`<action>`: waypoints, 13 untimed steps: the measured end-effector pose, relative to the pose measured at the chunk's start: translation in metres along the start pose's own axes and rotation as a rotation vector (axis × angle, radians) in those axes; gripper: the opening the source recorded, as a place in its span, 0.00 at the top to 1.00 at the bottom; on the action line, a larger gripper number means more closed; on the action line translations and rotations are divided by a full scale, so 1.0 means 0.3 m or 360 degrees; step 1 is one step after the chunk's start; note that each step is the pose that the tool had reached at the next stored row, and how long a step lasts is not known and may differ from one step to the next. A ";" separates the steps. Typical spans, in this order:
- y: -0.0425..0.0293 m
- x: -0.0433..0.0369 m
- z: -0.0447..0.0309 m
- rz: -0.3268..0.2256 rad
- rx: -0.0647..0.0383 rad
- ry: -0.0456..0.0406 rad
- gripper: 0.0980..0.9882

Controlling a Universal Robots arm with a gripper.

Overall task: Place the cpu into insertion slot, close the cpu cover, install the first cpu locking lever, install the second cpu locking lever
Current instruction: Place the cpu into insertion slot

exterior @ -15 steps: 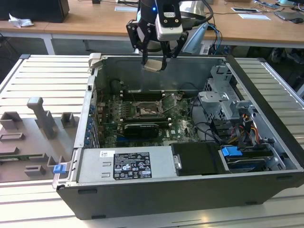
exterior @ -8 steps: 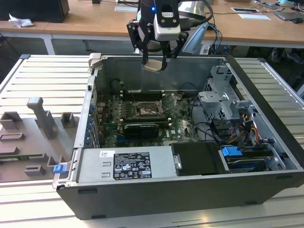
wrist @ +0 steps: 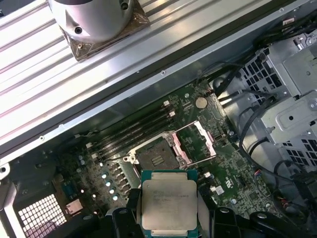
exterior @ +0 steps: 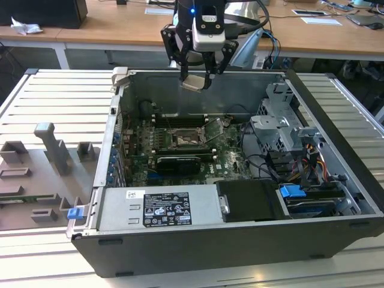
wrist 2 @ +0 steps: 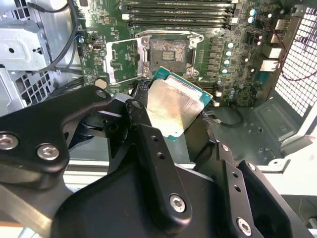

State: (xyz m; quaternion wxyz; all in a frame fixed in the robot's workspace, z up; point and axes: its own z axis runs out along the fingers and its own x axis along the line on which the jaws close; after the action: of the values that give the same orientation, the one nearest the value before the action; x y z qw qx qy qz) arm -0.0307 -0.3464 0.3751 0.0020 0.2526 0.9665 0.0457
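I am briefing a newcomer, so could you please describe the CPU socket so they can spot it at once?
Inside the open black computer case lies a green motherboard. Near its middle, beside long narrow black memory slots, sits the square insertion slot, dark-centred with a silvery rim. Unlike them it is square, and its thin silvery windowed cpu cover stands open alongside.

One cpu (wrist: 168, 206), one insertion slot (wrist: 152, 157), one cpu cover (wrist: 206, 136), one gripper (exterior: 195, 79)

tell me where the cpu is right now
The cpu is held in the tool, up above the open case near its far wall in the exterior view, clear of the empty slot below.
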 end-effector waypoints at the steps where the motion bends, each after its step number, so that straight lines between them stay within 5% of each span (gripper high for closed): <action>1: 0.000 0.000 0.000 0.0005 0.0000 0.0000 0.50; 13: 0.000 0.000 0.000 0.0110 -0.0002 -0.0010 0.50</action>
State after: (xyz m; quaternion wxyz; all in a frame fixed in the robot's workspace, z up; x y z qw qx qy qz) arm -0.0307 -0.3464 0.3751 0.0035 0.2861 0.9571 0.0456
